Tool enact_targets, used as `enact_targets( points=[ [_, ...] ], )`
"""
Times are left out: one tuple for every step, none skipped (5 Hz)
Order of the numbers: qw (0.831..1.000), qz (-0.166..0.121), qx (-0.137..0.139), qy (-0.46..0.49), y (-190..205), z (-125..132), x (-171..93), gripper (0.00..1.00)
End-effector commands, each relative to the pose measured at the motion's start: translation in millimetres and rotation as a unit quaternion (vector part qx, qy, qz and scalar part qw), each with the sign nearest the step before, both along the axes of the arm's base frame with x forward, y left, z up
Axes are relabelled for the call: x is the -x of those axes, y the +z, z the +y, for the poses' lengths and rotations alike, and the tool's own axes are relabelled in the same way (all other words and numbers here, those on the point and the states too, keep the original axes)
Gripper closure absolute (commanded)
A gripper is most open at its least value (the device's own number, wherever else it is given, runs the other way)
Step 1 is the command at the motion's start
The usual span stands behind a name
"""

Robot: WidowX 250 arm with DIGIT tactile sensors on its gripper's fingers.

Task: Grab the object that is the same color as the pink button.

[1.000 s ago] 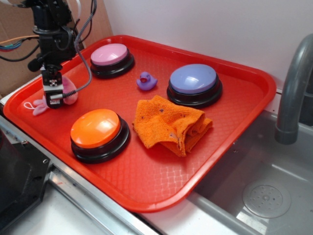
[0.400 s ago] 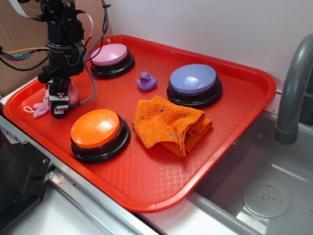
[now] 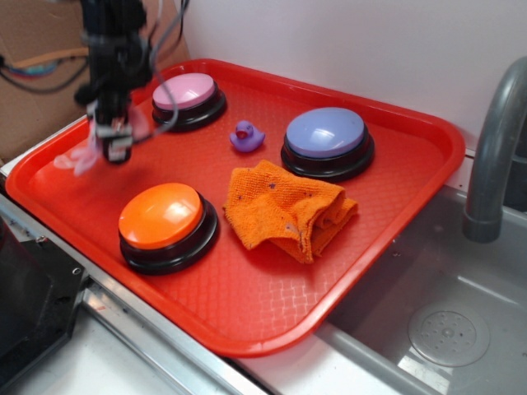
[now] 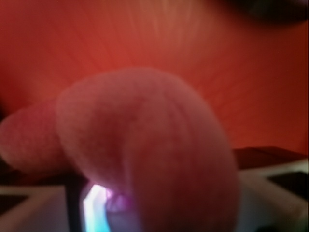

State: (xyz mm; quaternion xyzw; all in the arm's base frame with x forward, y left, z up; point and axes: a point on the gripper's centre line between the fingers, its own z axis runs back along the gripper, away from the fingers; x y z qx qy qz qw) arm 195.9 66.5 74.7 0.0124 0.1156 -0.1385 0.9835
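Claw (image 3: 116,148) gripping pink plush toy (image 3: 86,152)

We see the claw closed on the toy, blurred, above the red tray (image 3: 395,222), just left of the pink button (image 3: 187,92). Wrist view: pink plush fills the frame.

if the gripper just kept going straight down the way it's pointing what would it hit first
Probably the bare floor of the red tray, between the pink button and the orange button. The gripper points down, shut on the blurred pink plush toy, so the toy might touch first.
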Motion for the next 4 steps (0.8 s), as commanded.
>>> enact_targets(
  points=[
    [0.986,-0.141,0.056,0.07,117,-37,7,1.0],
    [0.978,-0.178,0.066,0.087,166,-36,31,1.0],
    [0.971,-0.194,0.034,0.137,191,-32,46,1.0],
    [0.972,-0.175,0.005,0.156,193,-32,41,1.0]
  ],
)
